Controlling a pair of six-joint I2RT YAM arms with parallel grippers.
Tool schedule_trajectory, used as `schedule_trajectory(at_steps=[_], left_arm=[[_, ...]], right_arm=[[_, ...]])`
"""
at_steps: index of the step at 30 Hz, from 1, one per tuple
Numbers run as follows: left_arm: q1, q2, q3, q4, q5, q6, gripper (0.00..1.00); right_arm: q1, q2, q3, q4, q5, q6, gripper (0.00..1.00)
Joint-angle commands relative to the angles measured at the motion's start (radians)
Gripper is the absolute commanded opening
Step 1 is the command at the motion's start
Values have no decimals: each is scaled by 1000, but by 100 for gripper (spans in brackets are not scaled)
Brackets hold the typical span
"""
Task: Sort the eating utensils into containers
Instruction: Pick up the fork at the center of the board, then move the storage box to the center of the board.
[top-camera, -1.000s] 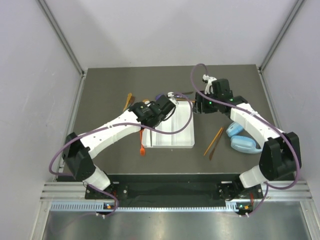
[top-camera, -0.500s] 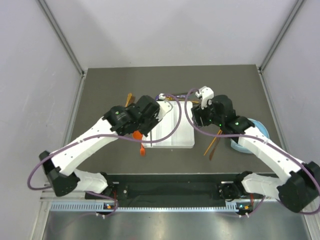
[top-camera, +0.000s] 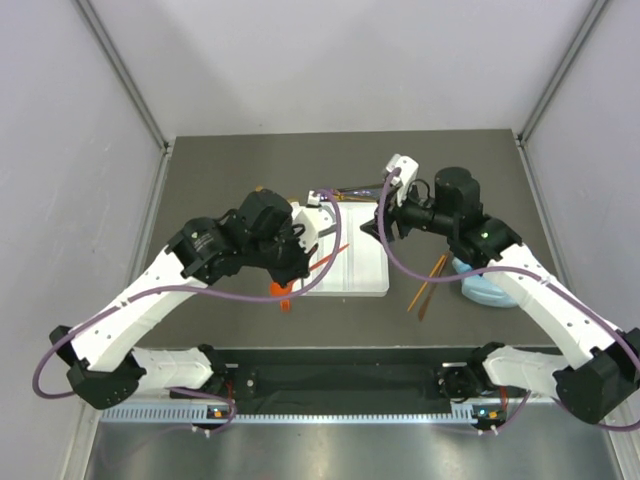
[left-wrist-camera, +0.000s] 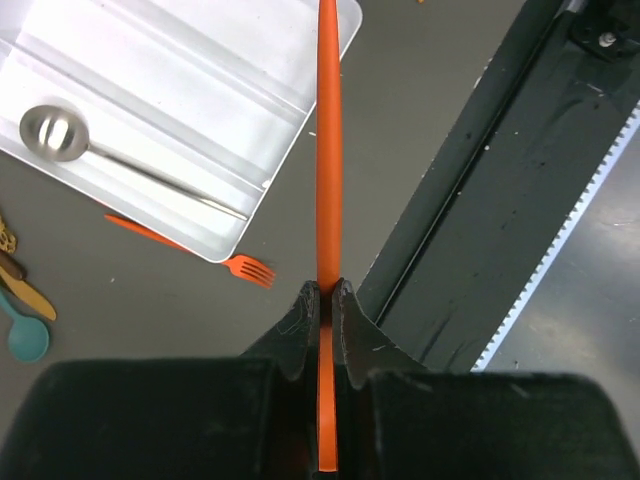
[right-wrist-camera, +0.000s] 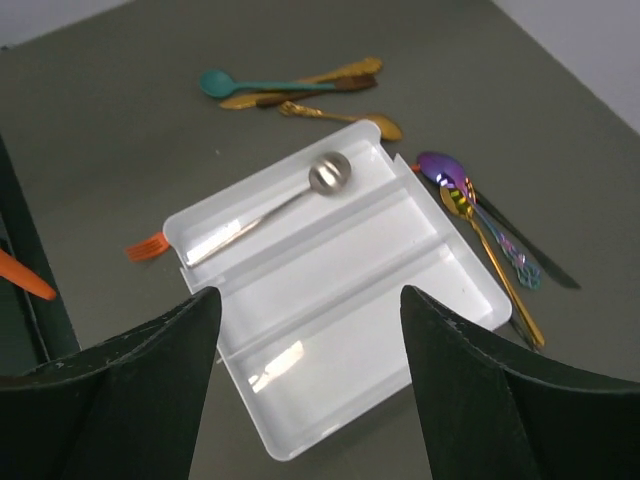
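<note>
Tray: the white tray (right-wrist-camera: 400, 235) sits mid-table between the two arms, with three long compartments side by side.
Contents: one silver spoon (right-wrist-camera: 265, 215) is the only thing seen in it. It lies in the outer compartment on the side of the orange fork (right-wrist-camera: 145, 246).
Spoon axis: it runs along its compartment, bowl at the end nearer the teal spoon (right-wrist-camera: 215, 82), handle tip toward the orange fork.
Left gripper (left-wrist-camera: 327, 300): the fingers are pressed together on an orange utensil (left-wrist-camera: 327, 150), which is held off the table.
Held utensil axis: it runs straight out from the fingers. In the top view it slants away from the gripper toward the tray's middle, over the tray's near left part — its far end is cut off in the wrist view.
Right gripper (right-wrist-camera: 308, 300): the fingers are spread wide with nothing between them, above the tray.
Loose utensils: a purple spoon (right-wrist-camera: 445, 168) and a gold spoon (right-wrist-camera: 490, 250) lie just beside the tray's edge, and the orange fork lies at its corner.
Off to the right: light-blue headphones (top-camera: 490, 290) rest on the table (top-camera: 200, 170).
</note>
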Motion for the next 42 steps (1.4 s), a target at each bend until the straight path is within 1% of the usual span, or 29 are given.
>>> schedule_trajectory(at_steps=[1, 3, 4, 7, 10, 12, 15, 19, 20, 21, 26, 31, 35, 36, 38, 42], left_arm=[[-1, -55, 4, -9, 51, -5, 0], [-1, -73, -12, -1, 47, -8, 0], [5, -78, -21, 5, 50, -6, 0], [27, -96, -79, 37, 5, -22, 0], [59, -127, -131, 83, 9, -29, 0], [82, -144, -151, 105, 18, -35, 0], [143, -135, -170, 143, 83, -42, 0], [179, -57, -138, 174, 175, -45, 0], [180, -14, -127, 178, 199, -42, 0], [185, 6, -118, 182, 208, -42, 0], [185, 91, -94, 198, 245, -26, 0], [188, 99, -94, 192, 305, -19, 0], [191, 86, -96, 182, 374, -17, 0], [191, 83, -96, 179, 391, -16, 0], [191, 73, -99, 171, 426, -22, 0], [191, 59, -113, 172, 452, -26, 0]], right_arm=[[0, -30, 71, -6, -134, -32, 72], [2, -55, 69, 6, -131, -27, 74], [2, -61, 69, 9, -133, -24, 78], [0, -62, 101, -26, -111, -29, 79], [-3, -73, 103, -41, -79, -41, 79], [-8, -87, 97, -35, -91, -43, 79], [-8, -82, 110, -26, -157, -21, 80], [-8, -30, 133, -9, -264, 31, 79], [-6, -18, 134, -7, -307, 36, 79], [0, -9, 129, -7, -315, 39, 79], [32, 36, 132, -41, -317, 22, 78], [61, 95, 166, -96, -315, -16, 82], [63, 140, 167, -104, -346, -20, 82], [72, 145, 167, -106, -343, -20, 83], [81, 154, 166, -107, -317, -21, 86], [95, 171, 164, -104, -251, -23, 85]])
